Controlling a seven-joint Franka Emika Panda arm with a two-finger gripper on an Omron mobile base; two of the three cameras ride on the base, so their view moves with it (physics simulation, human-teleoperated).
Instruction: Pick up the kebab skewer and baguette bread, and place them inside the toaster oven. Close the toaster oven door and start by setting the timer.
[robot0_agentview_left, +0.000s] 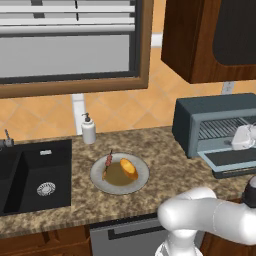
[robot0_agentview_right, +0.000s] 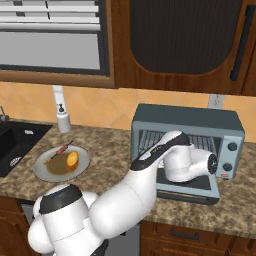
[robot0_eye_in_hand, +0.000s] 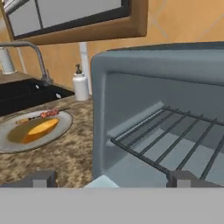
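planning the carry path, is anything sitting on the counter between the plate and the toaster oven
No: in the left base view the stretch between the plate and the toaster oven is bare speckled counter. The soap bottle stands farther back, off that line.

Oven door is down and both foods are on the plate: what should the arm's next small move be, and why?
Probably swing the open end effector away from the oven toward the plate and down over the skewer. The skewer and baguette lie on the plate untouched, the rack looks bare, and the end effector holds nothing, so the first pick comes next.
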